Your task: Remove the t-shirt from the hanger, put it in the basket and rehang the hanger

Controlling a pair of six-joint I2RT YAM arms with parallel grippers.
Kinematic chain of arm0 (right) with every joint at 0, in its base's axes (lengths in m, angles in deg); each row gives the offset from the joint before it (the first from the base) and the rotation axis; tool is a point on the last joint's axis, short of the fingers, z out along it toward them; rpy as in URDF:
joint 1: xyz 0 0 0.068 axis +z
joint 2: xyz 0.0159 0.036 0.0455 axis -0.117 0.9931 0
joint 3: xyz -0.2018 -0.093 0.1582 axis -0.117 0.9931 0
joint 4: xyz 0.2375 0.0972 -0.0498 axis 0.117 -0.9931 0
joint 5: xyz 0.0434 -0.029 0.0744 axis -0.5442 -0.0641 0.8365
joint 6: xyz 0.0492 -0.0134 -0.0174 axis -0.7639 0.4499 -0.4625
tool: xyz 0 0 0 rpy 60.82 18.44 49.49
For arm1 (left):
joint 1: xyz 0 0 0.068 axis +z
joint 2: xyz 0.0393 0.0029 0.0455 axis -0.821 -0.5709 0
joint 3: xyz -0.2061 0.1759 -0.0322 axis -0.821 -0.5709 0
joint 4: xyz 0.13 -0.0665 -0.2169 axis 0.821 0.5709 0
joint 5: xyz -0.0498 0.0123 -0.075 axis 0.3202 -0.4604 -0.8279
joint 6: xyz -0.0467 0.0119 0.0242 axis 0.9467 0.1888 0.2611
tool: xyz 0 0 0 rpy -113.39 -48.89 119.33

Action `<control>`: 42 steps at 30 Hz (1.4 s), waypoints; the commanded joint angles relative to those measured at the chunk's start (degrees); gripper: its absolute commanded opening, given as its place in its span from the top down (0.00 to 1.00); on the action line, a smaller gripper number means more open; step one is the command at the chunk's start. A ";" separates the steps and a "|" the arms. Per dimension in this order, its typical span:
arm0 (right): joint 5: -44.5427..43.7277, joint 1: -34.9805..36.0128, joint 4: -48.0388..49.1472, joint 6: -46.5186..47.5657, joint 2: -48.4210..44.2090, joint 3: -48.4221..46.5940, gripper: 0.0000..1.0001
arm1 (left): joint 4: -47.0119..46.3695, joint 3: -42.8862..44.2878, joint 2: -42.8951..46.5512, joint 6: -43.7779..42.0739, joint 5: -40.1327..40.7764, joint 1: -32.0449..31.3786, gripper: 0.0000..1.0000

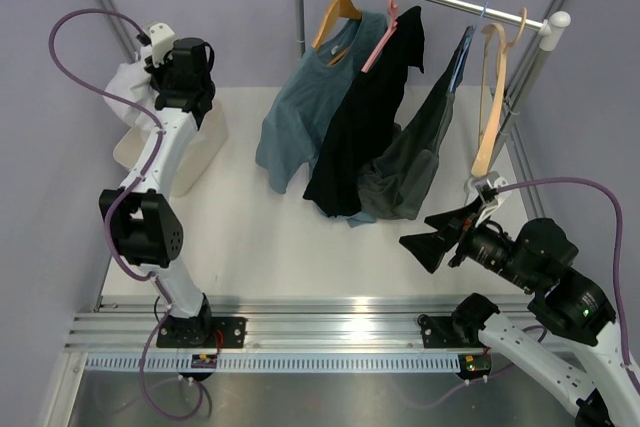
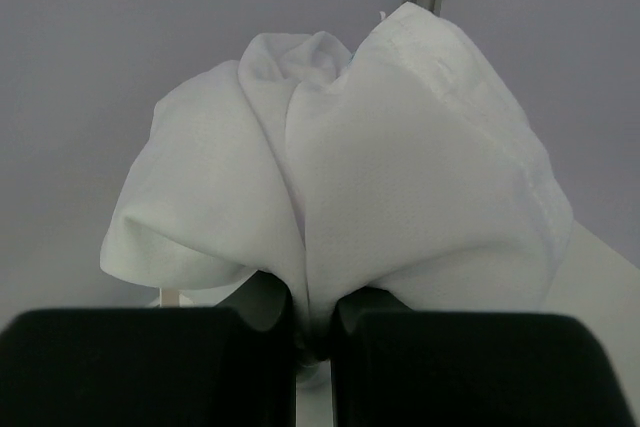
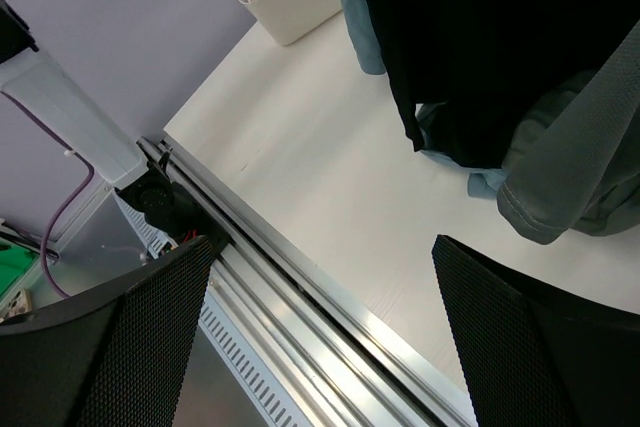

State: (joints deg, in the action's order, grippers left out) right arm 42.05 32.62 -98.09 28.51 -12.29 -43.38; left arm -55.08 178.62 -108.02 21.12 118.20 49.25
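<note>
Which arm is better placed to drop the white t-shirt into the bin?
Left. The left gripper is shut on the t-shirt above the bin; the right gripper, open, is across the table.

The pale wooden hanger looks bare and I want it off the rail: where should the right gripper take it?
Probably the near end of the hanger, on its wooden bar, coming from the robot's side. That end is a narrow strip pointing towards the open right gripper, and it hangs clear of the grey shirt.
</note>
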 commanded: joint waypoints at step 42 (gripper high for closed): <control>2.24 0.22 4.31 2.60 -6.08 3.13 0.01 | -5.29 -7.33 -1.56 -0.80 -7.42 2.51 0.09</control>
State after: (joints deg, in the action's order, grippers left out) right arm 44.04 32.62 -95.58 29.67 -19.39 -39.65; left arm -58.29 172.94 -111.89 21.71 114.05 51.50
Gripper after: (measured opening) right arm 0.993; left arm 0.922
